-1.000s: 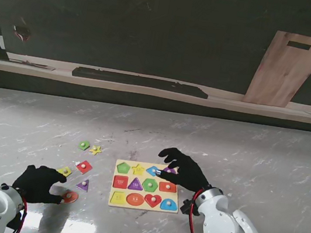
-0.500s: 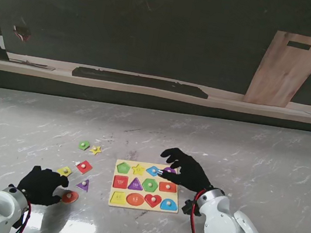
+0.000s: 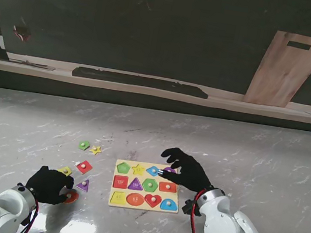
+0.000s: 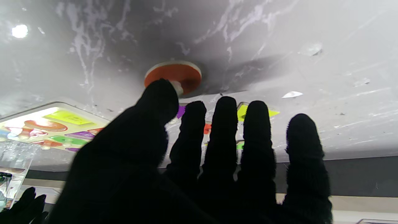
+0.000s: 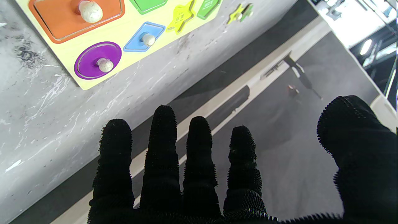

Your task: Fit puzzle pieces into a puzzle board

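The yellow puzzle board [image 3: 141, 207] lies in the middle of the table with coloured knobbed pieces seated in it. My right hand [image 3: 185, 170] hovers open over its far right corner, beside the purple circle [image 5: 97, 60] and the blue diamond [image 5: 144, 36]. My left hand [image 3: 49, 184] is open to the left of the board, fingers spread. Its thumb tip touches the knob of a loose orange round piece [image 4: 173, 76], which lies flat on the table [image 3: 71, 196]. In the left wrist view the hand [image 4: 199, 155] hides part of the other loose pieces.
More loose pieces lie to the left of the board: a purple triangle [image 3: 83, 185], a yellow piece [image 3: 64, 171], a red square [image 3: 83, 166], a green piece [image 3: 84, 145] and a yellow star [image 3: 96, 150]. A wooden board [image 3: 286, 69] leans on the back wall.
My left hand has come down a little, bringing its thumb onto the orange round piece. The right hand has barely moved.
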Controlling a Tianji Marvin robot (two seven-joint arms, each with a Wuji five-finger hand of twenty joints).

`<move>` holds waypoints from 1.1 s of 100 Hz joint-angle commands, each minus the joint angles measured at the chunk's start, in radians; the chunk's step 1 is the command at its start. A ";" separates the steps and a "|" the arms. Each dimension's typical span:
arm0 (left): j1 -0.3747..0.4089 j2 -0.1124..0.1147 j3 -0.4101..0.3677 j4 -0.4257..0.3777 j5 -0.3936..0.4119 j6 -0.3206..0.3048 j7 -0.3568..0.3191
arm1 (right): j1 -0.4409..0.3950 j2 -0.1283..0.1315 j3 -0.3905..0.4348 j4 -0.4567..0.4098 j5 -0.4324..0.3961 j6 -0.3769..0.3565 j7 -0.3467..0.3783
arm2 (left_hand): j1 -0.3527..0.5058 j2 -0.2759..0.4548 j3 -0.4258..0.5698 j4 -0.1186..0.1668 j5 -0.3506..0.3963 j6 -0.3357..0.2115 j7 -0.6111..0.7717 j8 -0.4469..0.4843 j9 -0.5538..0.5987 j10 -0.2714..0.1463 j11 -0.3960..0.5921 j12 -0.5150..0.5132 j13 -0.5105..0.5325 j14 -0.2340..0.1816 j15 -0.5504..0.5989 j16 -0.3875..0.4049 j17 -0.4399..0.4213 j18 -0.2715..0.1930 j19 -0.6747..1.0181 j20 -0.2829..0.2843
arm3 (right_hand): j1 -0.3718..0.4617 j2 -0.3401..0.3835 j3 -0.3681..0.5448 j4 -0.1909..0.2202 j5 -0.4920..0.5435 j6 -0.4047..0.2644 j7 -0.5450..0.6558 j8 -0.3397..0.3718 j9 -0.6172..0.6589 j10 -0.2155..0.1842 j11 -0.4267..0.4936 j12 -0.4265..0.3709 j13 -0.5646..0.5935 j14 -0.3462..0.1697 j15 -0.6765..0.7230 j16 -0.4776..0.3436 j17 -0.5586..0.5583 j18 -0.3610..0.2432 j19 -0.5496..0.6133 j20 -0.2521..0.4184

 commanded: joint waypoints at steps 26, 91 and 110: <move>-0.022 0.006 0.028 0.030 0.005 0.017 0.004 | -0.003 -0.006 -0.003 -0.004 -0.005 0.008 -0.003 | 0.026 -0.051 0.010 -0.040 0.027 -0.016 0.070 0.006 0.050 0.009 0.025 0.038 0.039 -0.029 0.041 -0.019 0.021 -0.120 0.053 0.011 | -0.024 0.004 0.015 0.034 0.019 -0.031 -0.010 0.010 0.033 -0.041 0.018 0.011 0.019 -0.033 0.011 0.011 0.002 0.004 0.014 0.021; -0.054 0.010 0.077 0.066 0.014 0.042 -0.005 | 0.000 -0.006 -0.002 0.001 -0.009 0.010 -0.004 | 0.122 -0.060 -0.094 -0.061 0.043 -0.044 0.268 -0.007 0.144 0.011 0.021 0.135 0.089 -0.019 0.108 -0.021 0.058 -0.106 0.101 0.024 | -0.029 0.010 0.016 0.035 0.030 -0.034 -0.009 0.012 0.036 -0.041 0.016 0.010 0.017 -0.032 0.010 0.011 0.001 0.006 0.012 0.023; -0.064 0.010 0.091 0.077 0.006 0.054 -0.009 | 0.000 -0.006 -0.003 0.001 -0.010 0.013 -0.003 | 0.139 -0.039 -0.111 -0.060 0.061 -0.052 0.311 -0.017 0.179 0.010 0.021 0.150 0.107 -0.013 0.136 -0.017 0.072 -0.099 0.124 0.035 | -0.028 0.011 0.017 0.036 0.034 -0.035 -0.009 0.013 0.036 -0.039 0.015 0.010 0.017 -0.032 0.010 0.011 0.000 0.006 0.012 0.024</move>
